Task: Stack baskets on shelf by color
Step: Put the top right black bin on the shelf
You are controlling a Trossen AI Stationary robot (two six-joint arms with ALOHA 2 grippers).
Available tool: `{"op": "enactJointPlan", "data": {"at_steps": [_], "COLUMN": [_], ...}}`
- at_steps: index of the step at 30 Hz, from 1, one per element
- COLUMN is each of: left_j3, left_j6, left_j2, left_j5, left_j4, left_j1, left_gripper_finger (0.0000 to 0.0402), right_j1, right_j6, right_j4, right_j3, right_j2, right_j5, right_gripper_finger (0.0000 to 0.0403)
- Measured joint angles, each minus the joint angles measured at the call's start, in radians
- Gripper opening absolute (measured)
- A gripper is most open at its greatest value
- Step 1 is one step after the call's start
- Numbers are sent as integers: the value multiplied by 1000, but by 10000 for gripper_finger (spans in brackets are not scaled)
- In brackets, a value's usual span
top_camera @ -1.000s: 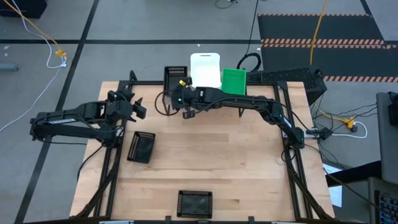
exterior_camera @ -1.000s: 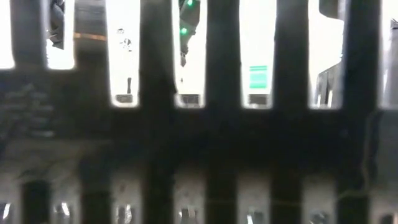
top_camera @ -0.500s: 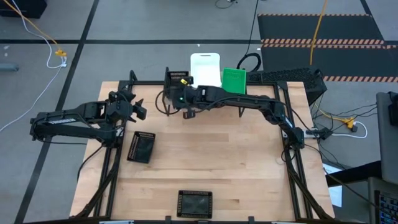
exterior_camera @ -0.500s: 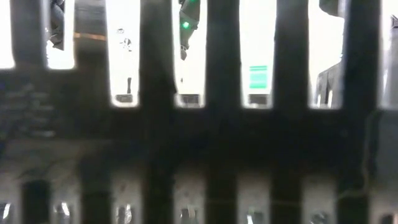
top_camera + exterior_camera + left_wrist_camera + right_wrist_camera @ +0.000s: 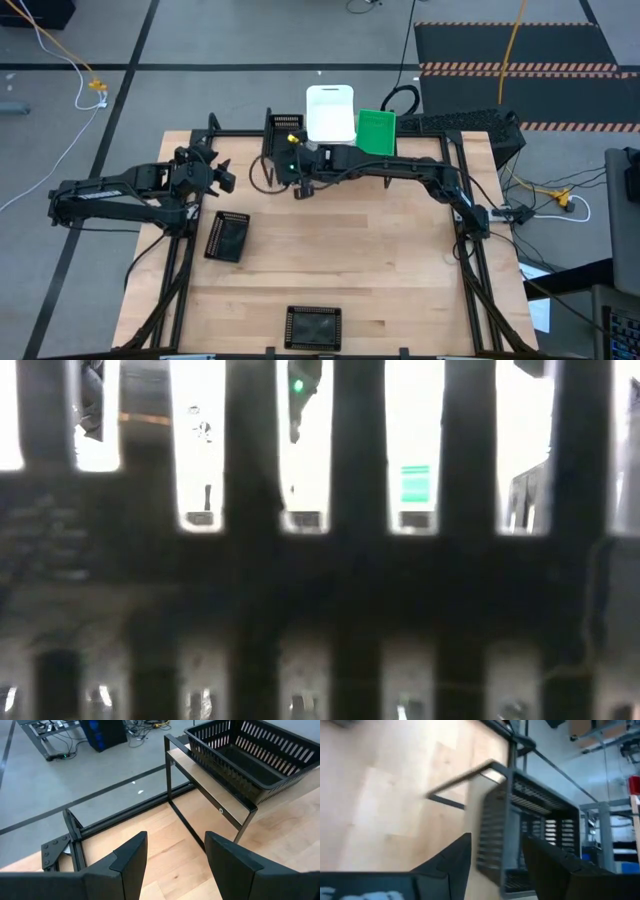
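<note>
Shelf (image 5: 330, 128) at the table's far edge, loaded with black (image 5: 278, 127), white (image 5: 331, 112) and green (image 5: 375, 130) baskets. Two black baskets (image 5: 227, 236) (image 5: 313, 327) are left on the table (image 5: 380, 270). Right claw (image 5: 297, 172), held open and empty, is near the shelf; left claw (image 5: 175, 857) is likewise open.

Worktop (image 5: 330, 260) is pale wood with a smooth matt finish. Black baskets (image 5: 250, 757) look like slotted matt plastic, the white one (image 5: 331, 110) smooth and solid. Shelf (image 5: 210, 795) is light wood on thin black metal legs.
</note>
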Motion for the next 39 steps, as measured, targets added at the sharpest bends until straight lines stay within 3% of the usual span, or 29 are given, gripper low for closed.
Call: {"op": "enactJointPlan", "data": {"at_steps": [6, 10, 12, 17, 20, 24, 39], "left_j3": [0, 0, 0, 0, 0, 0, 0], "left_j6": [-9, -24, -26, -28, -31, -31, -34], "left_j2": [0, 0, 0, 0, 0, 0, 0], "left_j5": [0, 2, 10, 14, 14, 14, 14], "left_j4": [-15, -30, -35, -37, -37, -36, -35], "left_j1": [0, 0, 0, 0, 0, 0, 0], "left_gripper_finger": [200, 200, 200, 200, 200, 200, 200], "right_j1": [32, 48, 64, 90, 91, 79, 44], "right_j6": [75, 97, 59, -164, -311, -385, -527], "right_j4": [-36, 96, 190, 593, 801, 962, 1164], "right_j3": [-19, -148, -232, -447, -550, -620, -632], "right_j2": [-1, -3, 1, 0, 1, 0, 0], "right_j5": [-102, -200, -145, 197, 302, 324, 383], "right_gripper_finger": [137, 113, 94, 35, 6, 10, 1]}}
